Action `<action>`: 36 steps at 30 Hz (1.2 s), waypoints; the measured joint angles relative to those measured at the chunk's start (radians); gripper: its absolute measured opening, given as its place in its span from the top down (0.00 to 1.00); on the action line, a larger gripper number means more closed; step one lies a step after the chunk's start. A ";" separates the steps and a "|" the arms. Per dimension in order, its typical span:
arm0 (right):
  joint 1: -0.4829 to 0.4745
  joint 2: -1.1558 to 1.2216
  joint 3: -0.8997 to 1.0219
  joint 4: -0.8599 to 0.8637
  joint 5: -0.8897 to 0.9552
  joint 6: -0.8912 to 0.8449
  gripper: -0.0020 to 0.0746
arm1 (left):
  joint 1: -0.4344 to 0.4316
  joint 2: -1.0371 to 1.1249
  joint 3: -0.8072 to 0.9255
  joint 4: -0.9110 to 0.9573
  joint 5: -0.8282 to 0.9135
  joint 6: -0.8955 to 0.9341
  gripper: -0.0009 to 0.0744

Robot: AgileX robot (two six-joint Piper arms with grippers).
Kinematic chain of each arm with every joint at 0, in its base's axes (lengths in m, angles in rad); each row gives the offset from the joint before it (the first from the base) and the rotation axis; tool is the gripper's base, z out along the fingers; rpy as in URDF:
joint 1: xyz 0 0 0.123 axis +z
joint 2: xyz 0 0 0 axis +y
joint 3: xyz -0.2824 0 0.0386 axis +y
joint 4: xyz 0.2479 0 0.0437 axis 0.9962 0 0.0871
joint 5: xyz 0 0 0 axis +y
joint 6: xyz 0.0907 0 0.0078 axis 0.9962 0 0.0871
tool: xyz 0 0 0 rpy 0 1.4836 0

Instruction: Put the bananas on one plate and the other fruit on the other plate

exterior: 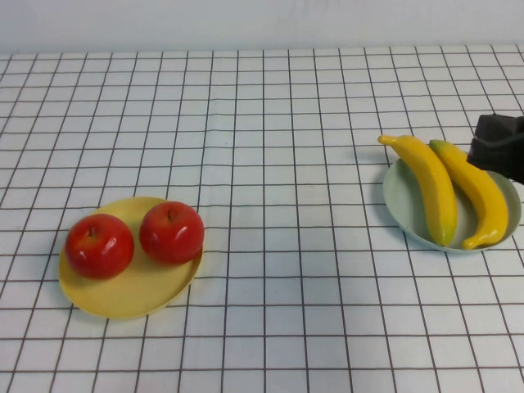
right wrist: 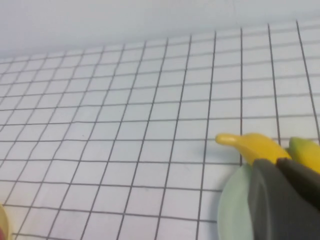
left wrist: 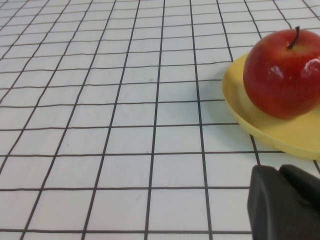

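White gridded tablecloth (exterior: 270, 164) is covering the table. Two red apples (exterior: 135, 237) are sitting side by side on the yellow plate (exterior: 131, 299) at near left. Two bananas (exterior: 454, 190) are lying together on the pale green plate (exterior: 401, 209) at right. Beside its far right rim the right gripper (exterior: 499, 147) is hovering; the left gripper (left wrist: 285, 205) is showing only beside the yellow plate. Both are shut and empty.

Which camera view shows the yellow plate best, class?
The high view: the whole yellow plate shows, holding both apples. The left wrist view shows only part of its rim, with one apple. The right wrist view shows at most a yellow sliver at its edge.
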 joint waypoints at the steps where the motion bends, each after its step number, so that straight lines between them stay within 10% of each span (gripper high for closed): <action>1: 0.000 -0.035 0.016 -0.019 -0.009 -0.002 0.99 | 0.000 0.000 0.000 0.000 0.000 0.000 0.99; 25: 0.000 -0.788 0.402 -0.267 0.134 -0.022 0.99 | 0.000 0.000 0.000 0.000 0.000 0.000 0.99; 36: -0.062 -0.979 0.455 0.190 0.385 -0.469 0.99 | 0.000 0.000 0.000 0.000 0.000 0.000 0.99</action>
